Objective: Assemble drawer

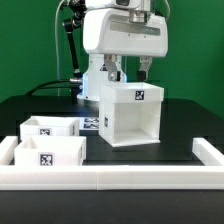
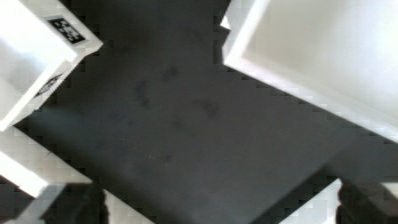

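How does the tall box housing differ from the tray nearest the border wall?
The box housing is tall with its opening to the front; the near tray is low and opens upward. The housing stands below the gripper at the exterior view's right; the tray lies at the left by the border wall. Both are white with a square tag.
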`<state>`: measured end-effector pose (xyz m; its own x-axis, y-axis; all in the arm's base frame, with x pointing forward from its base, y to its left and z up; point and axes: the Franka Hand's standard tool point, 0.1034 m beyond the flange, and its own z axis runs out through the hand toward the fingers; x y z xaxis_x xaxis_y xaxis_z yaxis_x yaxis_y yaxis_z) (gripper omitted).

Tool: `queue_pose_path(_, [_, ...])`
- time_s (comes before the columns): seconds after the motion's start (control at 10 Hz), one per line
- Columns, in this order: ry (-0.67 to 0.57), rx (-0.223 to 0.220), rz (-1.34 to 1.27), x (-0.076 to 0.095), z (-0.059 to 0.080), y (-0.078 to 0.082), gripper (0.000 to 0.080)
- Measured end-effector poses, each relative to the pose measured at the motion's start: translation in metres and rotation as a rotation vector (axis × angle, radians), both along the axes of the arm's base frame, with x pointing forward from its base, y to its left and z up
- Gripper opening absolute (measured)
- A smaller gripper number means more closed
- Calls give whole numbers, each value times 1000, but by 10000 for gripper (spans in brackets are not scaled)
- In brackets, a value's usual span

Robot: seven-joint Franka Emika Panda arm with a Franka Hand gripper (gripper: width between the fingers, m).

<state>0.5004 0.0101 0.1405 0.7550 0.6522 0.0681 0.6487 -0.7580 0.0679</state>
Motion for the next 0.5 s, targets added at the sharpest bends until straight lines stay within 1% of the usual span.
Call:
queue_pose_path(0.1, [0,7,-64,0,0,0,650])
queue_pose_path(0.2, [7,20,-190,-6,-2,3,650])
queue_pose_path(0.4, [41,22,-286,-29,-6,20,650])
queue_pose_path(0.5, [72,22,-305,-36,-5,25,650])
